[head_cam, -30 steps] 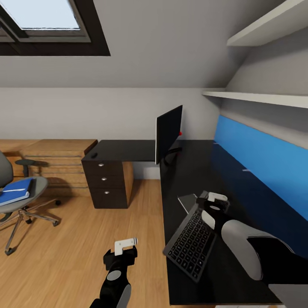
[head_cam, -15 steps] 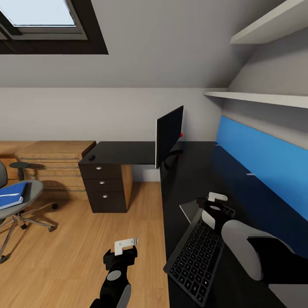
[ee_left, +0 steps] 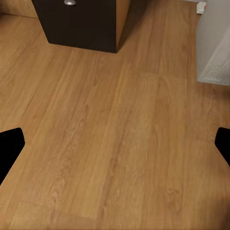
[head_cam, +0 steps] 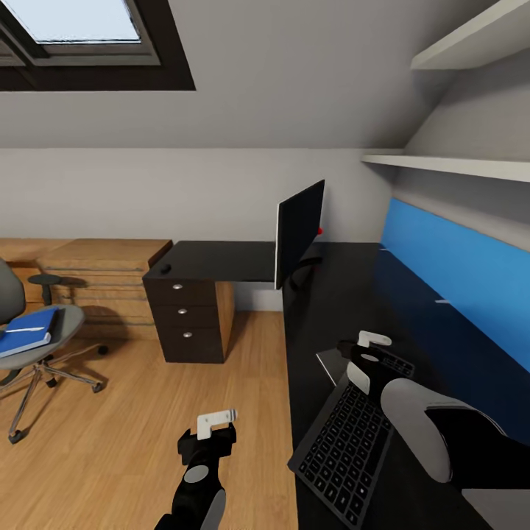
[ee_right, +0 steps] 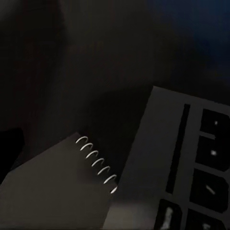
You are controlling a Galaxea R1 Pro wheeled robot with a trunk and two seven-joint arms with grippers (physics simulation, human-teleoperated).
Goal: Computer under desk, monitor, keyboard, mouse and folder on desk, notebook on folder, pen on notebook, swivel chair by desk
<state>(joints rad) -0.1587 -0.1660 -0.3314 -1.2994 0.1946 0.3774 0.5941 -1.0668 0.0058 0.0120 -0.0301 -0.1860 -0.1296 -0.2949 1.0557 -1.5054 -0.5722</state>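
The monitor (head_cam: 298,230) stands edge-on at the corner of the black desk (head_cam: 346,302). The keyboard (head_cam: 344,445) lies slanted near the desk's front edge, one end over the grey spiral notebook (head_cam: 329,364). My right gripper (head_cam: 370,352) hovers over that end; in the right wrist view the keyboard (ee_right: 191,167) and notebook (ee_right: 52,196) are close below, with one finger (ee_right: 9,148) far out at the side, so it is open. My left gripper (head_cam: 213,425) hangs open over the wood floor (ee_left: 115,134). The blue folder (head_cam: 28,330) lies on the swivel chair (head_cam: 44,346). A small dark mouse (head_cam: 166,268) sits on the desk's far wing.
Dark drawers (head_cam: 188,313) stand under the desk's left wing, and a low light-wood cabinet (head_cam: 103,258) is beyond them. A blue back panel (head_cam: 456,258) and white shelves (head_cam: 456,165) line the right wall. Open wood floor (head_cam: 147,412) lies between chair and desk.
The whole picture has shifted, so the camera has moved. The keyboard now shows lower and further right under my right gripper. Both arms keep the same pose.
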